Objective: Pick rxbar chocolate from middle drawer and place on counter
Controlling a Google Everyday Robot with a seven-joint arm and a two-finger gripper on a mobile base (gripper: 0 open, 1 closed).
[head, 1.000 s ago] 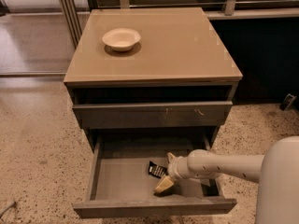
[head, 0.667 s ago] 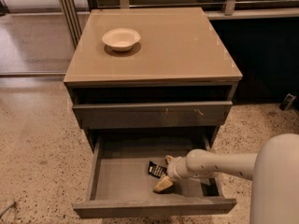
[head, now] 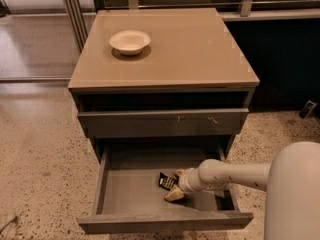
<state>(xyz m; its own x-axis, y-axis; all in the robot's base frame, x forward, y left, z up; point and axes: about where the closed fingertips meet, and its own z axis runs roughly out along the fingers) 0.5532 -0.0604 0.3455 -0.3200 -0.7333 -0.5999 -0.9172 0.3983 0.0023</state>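
The rxbar chocolate, a small black-wrapped bar, lies on the floor of the pulled-out middle drawer, right of its centre. My gripper reaches into the drawer from the right. It is open, with one pale finger above the bar's right end and the other below it. The bar's right end sits at the fingertips and rests on the drawer floor. The tan counter tops the cabinet.
A white bowl stands on the counter's back left. A shut grey drawer front with small pale scratches overhangs the open drawer. My arm crosses the drawer's right side. Speckled floor surrounds the cabinet.
My gripper and arm have edged slightly left toward the bar. The bar has not moved.
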